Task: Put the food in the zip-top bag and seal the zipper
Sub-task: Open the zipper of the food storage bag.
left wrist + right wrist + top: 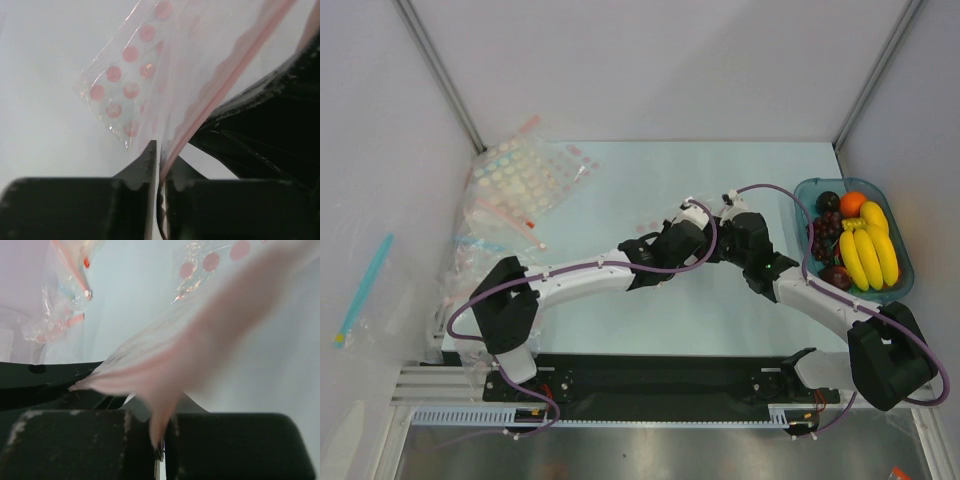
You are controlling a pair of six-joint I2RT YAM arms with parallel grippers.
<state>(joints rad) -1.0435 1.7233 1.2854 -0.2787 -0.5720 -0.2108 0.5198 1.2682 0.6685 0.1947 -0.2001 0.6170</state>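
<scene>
Pale-teal counter [620, 170], white walls around: mid-counter, the left jaws and right jaws are each pinched tight on the zip-top bag [135, 80], gripping its pink zipper [225, 80]. The food [868, 258] lies in the teal tray [903, 283] at the counter's right edge.

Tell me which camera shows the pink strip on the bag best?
The left wrist view: the zipper strip runs sharp and long down to the left gripper. The right wrist view shows only a pink blur. From the top it cannot be made out.
</scene>
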